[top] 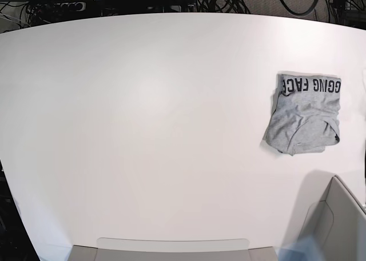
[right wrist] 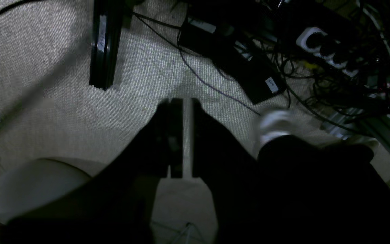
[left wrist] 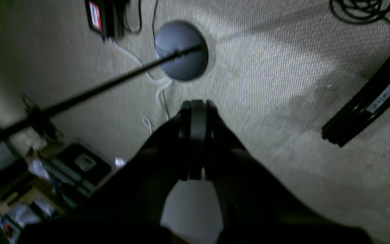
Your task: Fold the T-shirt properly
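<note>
Soft heather-grey T-shirt (top: 304,115) lies folded square on smooth white table (top: 143,129); both tools closed, empty.

A folded grey T-shirt (top: 305,113) lies at three o'clock on the white table (top: 148,129), black lettering showing.

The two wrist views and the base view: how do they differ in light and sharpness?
Base view: bright and even, the white table almost washed out, the T-shirt sharp enough to read its lettering. Left wrist view: dim, the left gripper a blurred dark shape over carpet. Right wrist view: darker still, the right gripper soft, the cables still plain to see.
</note>
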Tool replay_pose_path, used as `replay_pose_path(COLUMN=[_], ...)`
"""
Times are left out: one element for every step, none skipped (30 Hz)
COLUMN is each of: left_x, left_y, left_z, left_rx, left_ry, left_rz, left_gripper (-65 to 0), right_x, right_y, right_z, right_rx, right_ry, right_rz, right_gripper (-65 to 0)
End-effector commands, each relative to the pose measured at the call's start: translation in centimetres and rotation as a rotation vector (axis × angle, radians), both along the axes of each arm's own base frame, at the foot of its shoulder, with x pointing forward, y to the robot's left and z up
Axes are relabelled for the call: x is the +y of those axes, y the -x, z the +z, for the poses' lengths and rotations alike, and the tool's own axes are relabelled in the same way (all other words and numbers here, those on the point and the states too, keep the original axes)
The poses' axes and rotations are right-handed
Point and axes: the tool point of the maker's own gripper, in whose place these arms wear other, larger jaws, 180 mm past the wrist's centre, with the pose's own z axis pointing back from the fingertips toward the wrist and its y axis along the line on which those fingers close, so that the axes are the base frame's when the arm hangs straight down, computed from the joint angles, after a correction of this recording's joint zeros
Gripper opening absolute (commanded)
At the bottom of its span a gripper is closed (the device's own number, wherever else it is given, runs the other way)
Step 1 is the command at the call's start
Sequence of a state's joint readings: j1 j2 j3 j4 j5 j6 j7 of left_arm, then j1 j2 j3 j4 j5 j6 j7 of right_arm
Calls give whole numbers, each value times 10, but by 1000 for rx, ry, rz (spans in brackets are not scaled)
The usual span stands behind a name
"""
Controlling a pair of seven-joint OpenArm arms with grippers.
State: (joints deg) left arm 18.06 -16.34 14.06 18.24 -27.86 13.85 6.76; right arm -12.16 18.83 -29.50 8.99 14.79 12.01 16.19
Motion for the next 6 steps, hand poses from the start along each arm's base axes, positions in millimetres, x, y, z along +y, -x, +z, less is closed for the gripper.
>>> replay_pose_path(left_x=[9,8,7,7,7,6], left_y=[1,-4,-5,-6,-9,-11], left_z=[3,2,2,2,1,0], left_rx=[0,-10,-16,-17,-23,-29], left_ry=[-22,-22,-21,-21,-22,-19], left_rz=[-19,-21,-24,-24,-24,-25], left_gripper=[-650,-650,-650,-650,-650,-650], right_x=[-11,-11,-11,-12,-12,-12], right_y=[0,1,1,1,1,1], right_z=[2,2,2,2,2,2], right_rx=[2,3,3,3,3,3], right_ry=[16,17,17,18,18,18], right_rz=[-1,-1,-1,0,0,0], right_gripper=[-608,-608,-608,-608,-608,-608])
